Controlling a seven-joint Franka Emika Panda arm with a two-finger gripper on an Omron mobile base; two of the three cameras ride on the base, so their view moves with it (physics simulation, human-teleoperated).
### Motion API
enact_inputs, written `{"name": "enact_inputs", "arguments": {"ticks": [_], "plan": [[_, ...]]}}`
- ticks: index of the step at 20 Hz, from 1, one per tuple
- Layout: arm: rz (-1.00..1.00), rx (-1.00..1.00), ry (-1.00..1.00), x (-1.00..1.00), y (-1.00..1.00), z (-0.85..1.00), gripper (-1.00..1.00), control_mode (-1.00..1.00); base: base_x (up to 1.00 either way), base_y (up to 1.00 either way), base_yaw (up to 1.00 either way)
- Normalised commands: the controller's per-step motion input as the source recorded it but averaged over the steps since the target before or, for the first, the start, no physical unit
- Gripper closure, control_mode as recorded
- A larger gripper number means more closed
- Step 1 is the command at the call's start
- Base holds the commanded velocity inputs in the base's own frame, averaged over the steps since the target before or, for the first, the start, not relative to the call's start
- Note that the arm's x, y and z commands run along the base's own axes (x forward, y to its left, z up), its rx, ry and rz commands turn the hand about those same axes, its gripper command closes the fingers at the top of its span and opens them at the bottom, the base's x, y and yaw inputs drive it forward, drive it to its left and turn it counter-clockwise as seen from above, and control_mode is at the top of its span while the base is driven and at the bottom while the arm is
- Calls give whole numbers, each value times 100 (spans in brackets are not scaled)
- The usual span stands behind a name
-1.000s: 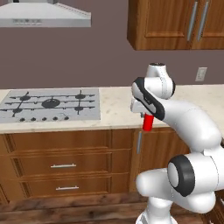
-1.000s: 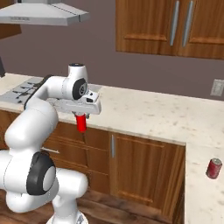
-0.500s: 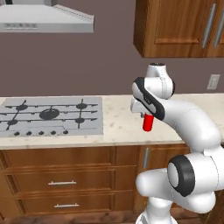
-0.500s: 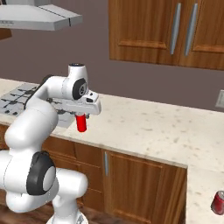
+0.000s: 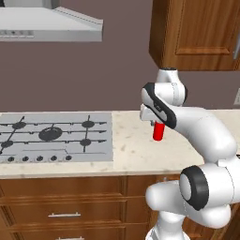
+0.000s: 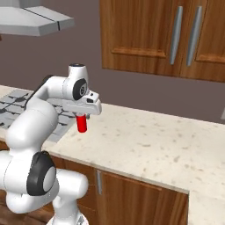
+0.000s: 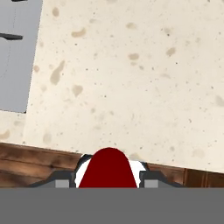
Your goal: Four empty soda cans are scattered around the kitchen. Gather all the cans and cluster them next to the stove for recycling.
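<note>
gripper (image 6: 81, 117): jaws closed on 1 red soda can (image 5: 159, 131); can hangs upright below the hand, clear of the surface
can position: above the speckled counter (image 6: 158, 145), at 3 o'clock from the stove (image 5: 54, 137) in the left base view, near its right edge but not over it
hand view: red can (image 7: 107, 169) sits between the finger tips at 6 o'clock; counter (image 7: 131, 74) fills the middle, stove corner (image 7: 17, 57) at 10 o'clock, wooden floor along most of the bottom
step in hand (judgement): carry-and-place, can 1 still being carried toward its place beside the stove
how to do it well: keep the can vertical; lower straight down onto bare counter just right of the cooktop edge; don't release until the base touches, else it could tip or roll
placement tip: set it close to the stove but leave bare counter around it so the other cans can cluster there without knocking it
risk: drifting toward 9 o'clock puts it on the cooktop instead of next to it; drifting toward 6 o'clock nears the counter's front edge
counts: soda cans in view 1 (red); stoves 1; burner grates (image 5: 51, 133) about 5, knobs (image 5: 40, 159) about 5 along the front, small, count uncertain
other: range hood (image 5: 47, 26) 1 above the stove; upper cabinet (image 6: 162, 37) with 2 vertical handles; drawers (image 5: 65, 208) below the counter
</note>
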Motion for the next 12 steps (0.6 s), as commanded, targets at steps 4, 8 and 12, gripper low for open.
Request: {"name": "enact_inputs", "arguments": {"ticks": [4,8,12], "plan": [[0,0,0,0,0,0,100,100,44,0,3],[0,0,0,0,0,0,100,100,43,1,3],[0,0,0,0,0,0,100,100,41,0,2]]}}
